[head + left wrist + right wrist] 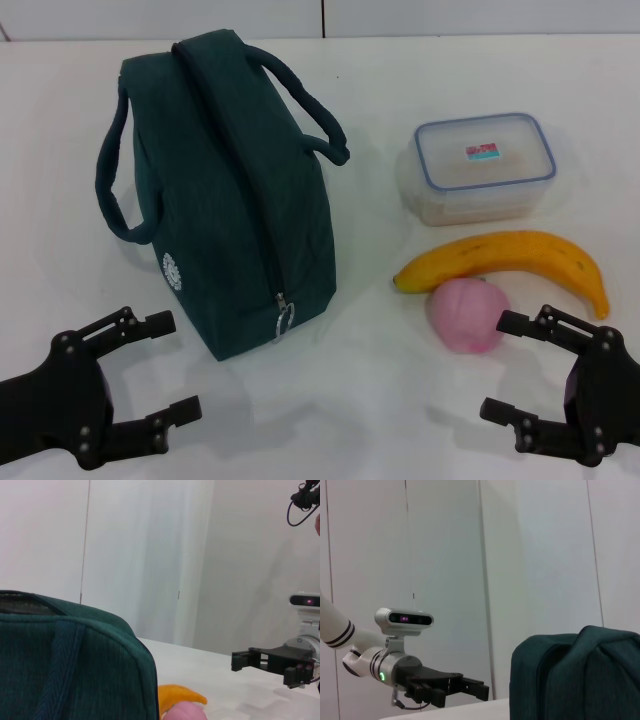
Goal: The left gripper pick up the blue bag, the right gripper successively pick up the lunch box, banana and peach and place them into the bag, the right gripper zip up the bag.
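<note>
The blue bag [225, 190] stands upright at centre-left, its top zipper closed and the ring pull [283, 320] hanging at its near end. To its right sit the lunch box [485, 165], the banana [510, 260] in front of it, and the peach [467, 314] touching the banana's near side. My left gripper [172, 365] is open, low at the front left, just short of the bag. Open too, my right gripper [497, 366] hovers at the front right, one finger beside the peach. The left wrist view shows the bag [65, 665], banana [180, 696] and peach [185, 712].
The white table [370, 420] runs back to a pale wall [320, 15]. In the left wrist view the right gripper [240, 661] shows far off; in the right wrist view the left gripper [475, 689] reaches toward the bag [580, 675].
</note>
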You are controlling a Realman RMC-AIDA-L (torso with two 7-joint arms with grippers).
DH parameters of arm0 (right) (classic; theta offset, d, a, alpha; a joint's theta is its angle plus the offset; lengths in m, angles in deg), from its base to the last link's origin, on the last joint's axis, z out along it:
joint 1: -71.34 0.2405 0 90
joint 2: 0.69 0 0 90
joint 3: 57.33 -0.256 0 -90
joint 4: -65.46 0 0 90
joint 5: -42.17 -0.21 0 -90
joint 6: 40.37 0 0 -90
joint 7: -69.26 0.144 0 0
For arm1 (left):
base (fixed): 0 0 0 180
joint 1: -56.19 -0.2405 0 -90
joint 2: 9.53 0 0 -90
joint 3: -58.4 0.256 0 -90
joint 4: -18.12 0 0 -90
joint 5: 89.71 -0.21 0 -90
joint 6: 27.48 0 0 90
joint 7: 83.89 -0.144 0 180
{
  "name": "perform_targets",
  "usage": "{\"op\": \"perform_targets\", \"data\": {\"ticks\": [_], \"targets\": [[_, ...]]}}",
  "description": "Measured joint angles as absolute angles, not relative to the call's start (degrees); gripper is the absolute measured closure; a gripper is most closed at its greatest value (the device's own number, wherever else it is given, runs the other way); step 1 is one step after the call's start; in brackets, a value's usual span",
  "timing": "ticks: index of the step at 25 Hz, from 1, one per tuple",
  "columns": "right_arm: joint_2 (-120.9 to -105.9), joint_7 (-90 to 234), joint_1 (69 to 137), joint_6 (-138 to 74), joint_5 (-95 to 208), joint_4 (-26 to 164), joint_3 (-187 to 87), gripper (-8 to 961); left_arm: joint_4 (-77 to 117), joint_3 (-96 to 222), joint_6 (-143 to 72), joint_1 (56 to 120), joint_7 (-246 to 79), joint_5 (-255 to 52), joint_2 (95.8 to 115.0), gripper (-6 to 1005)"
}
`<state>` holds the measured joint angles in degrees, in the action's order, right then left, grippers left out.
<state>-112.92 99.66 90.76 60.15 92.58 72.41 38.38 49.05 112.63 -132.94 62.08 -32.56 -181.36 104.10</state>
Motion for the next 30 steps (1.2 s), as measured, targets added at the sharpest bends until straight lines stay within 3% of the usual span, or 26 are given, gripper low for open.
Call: {"op": "perform_targets", "data": {"ticks": [12, 18, 30], "targets": [[-112.93, 99.7, 90.8, 60.3, 92.5, 72.4, 38.4, 151, 49.1, 111.8, -133.0, 62.1, -31.5, -181.3, 104.12, 112], [-112.92, 99.7, 90.8, 60.3, 92.4, 72.4, 38.4, 155, 49.5, 101.4, -133.0, 62.7, -15.5, -181.2, 104.15, 114], [-113.01, 100.0, 91.2, 60.1, 92.3, 72.4, 38.4, 163, 59.3, 90.9, -128.4, 69.5, 26.3, -187.9, 101.31, 117]]}}
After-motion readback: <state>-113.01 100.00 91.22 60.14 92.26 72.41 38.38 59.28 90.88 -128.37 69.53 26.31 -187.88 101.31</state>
